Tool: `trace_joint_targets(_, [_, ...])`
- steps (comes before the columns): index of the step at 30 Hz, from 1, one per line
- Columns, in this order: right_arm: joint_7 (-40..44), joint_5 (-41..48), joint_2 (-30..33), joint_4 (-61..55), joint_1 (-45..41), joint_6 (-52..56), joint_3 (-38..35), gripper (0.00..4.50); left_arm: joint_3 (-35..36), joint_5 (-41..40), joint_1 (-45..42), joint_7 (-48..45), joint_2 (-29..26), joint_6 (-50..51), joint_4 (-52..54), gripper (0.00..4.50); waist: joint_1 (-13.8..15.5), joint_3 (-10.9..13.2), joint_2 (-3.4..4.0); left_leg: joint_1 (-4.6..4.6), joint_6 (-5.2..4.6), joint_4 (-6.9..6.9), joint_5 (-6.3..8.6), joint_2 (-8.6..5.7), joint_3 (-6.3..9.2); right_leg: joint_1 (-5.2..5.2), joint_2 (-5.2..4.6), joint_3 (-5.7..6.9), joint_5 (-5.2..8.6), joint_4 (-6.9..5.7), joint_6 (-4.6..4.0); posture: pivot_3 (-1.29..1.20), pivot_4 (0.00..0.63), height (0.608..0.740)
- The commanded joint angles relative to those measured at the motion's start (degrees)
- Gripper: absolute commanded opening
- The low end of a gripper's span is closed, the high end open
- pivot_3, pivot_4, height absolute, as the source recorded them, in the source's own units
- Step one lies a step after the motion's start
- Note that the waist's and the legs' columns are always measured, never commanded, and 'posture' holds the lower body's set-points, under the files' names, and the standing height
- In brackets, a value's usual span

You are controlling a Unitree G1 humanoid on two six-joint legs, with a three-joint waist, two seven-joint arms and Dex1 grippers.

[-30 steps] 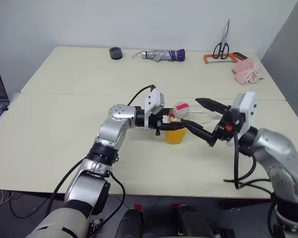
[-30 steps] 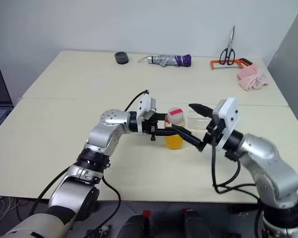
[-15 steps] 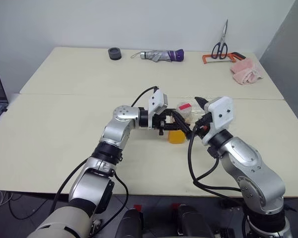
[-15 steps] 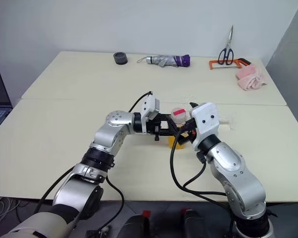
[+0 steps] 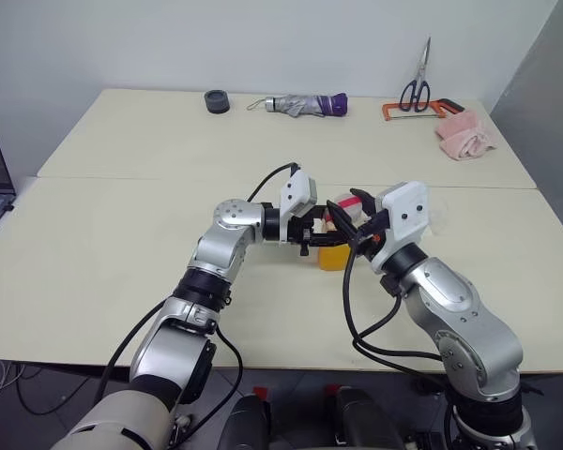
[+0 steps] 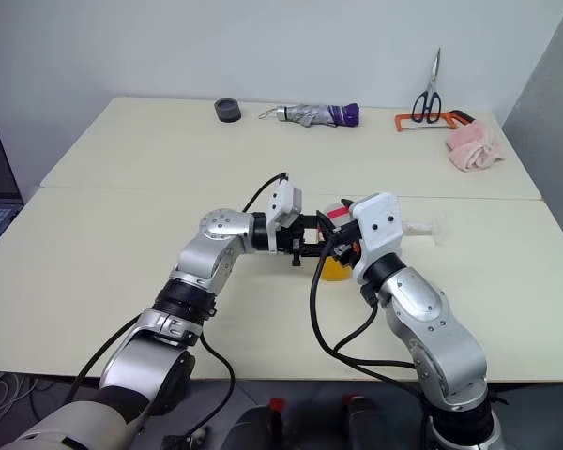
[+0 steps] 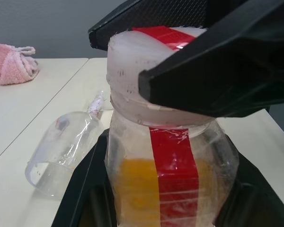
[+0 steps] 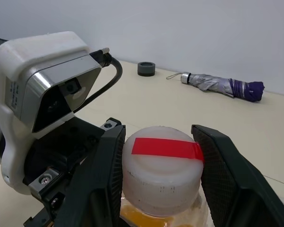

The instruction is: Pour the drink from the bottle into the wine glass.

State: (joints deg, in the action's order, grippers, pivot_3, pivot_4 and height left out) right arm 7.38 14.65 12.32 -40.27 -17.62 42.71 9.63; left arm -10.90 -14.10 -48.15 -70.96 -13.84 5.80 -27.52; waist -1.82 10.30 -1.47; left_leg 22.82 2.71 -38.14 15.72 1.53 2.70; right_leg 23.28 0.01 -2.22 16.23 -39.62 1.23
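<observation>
with the left fingers (image 7: 85, 189) clamped round the bottle (image 7: 168, 156), which stands on the desk (image 5: 122, 234) with the wine glass (image 7: 66, 151) lying just beside it, the right fingers (image 8: 109, 179) stand part-open astride the cap (image 8: 163, 168), and should pinch squarely before twisting.

My right gripper (image 8: 161, 182) has swung in from the right and now brackets the white, red-taped cap (image 8: 162, 168) of the small clear plastic bottle (image 7: 168, 179), fingers narrowed.
</observation>
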Motion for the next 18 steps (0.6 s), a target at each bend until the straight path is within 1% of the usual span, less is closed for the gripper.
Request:
trace_joint_targets(1, [3.2, 1.2, 0.2, -0.9, -0.4, -2.8, 0.3, 1.88, 0.7, -0.6, -1.9, -0.5, 0.1, -1.0, 1.6, 1.92, 0.0, 0.0, 0.0, 0.0, 0.0, 0.0, 0.0, 0.0, 0.0, 0.0, 0.0, 0.0, 0.0, 0.0, 0.0, 0.0, 0.15, 0.74])
trace_joint_targets(3, [7.7, 4.3, 0.1, -0.3, -0.2, -6.3, -0.3, 1.88, 0.7, -0.7, -2.0, -0.9, 0.0, -0.9, 1.5, 1.92, 0.0, 0.0, 0.0, 0.0, 0.0, 0.0, 0.0, 0.0, 0.0, 0.0, 0.0, 0.0, 0.0, 0.0, 0.0, 0.0, 0.15, 0.74])
trace_joint_targets(5, [13.8, 6.8, 2.0, 0.9, -1.1, -8.8, -0.8, 1.88, 0.7, -0.8, -2.1, -1.5, -0.2, -0.7, 1.7, 1.92, 0.0, 0.0, 0.0, 0.0, 0.0, 0.0, 0.0, -0.01, -0.02, 0.0, 0.0, 0.0, 0.0, 0.0, 0.0, 0.0, 0.15, 0.74])
trace_joint_targets(8, [24.0, 8.6, 7.9, 6.7, -3.6, -11.7, -2.5, 1.88, 0.5, -1.1, -2.3, -2.6, -0.5, -0.3, 2.5, 1.92, 0.0, 0.0, 0.0, -0.01, 0.0, -0.01, 0.0, -0.02, -0.04, -0.01, 0.0, 0.0, 0.0, 0.02, 0.0, 0.0, 0.15, 0.74])
trace_joint_targets(9, [28.6, 9.4, 10.8, 10.8, -5.5, -12.4, -3.8, 1.88, 0.5, -1.2, -2.4, -3.0, -0.7, -0.1, 2.8, 1.92, 0.0, 0.0, 0.0, -0.01, -0.01, -0.01, 0.0, -0.01, -0.04, -0.01, 0.0, 0.0, 0.0, 0.02, 0.0, 0.0, 0.15, 0.74])
trace_joint_targets(11, [34.1, 10.5, 14.3, 16.3, -8.1, -13.4, -5.4, 1.88, 0.5, -1.4, -2.6, -3.6, -1.0, 0.1, 3.1, 1.92, -0.1, 0.0, 0.01, -0.03, -0.01, -0.01, 0.0, -0.02, -0.09, -0.02, 0.0, -0.02, 0.0, 0.02, 0.0, 0.0, 0.15, 0.74])
trace_joint_targets(15, [39.6, 13.6, 17.7, 23.5, -11.9, -12.7, -7.9, 1.88, 0.7, -1.5, -2.5, -3.9, -1.4, 0.3, 3.6, 1.92, 0.0, 0.0, 0.04, -0.03, -0.02, 0.03, 0.01, 0.03, -0.02, -0.02, 0.05, 0.03, 0.0, 0.03, -0.02, 0.0, 0.15, 0.74])
trace_joint_targets(18, [41.2, 14.6, 18.8, 25.5, -13.0, -12.5, -8.6, 1.88, 0.9, -1.5, -2.4, -3.9, -1.5, 0.5, 3.9, 1.92, 0.0, 0.0, 0.05, 0.0, -0.02, 0.04, 0.01, 0.03, -0.03, -0.01, 0.04, 0.01, 0.0, 0.07, -0.02, 0.0, 0.15, 0.74])
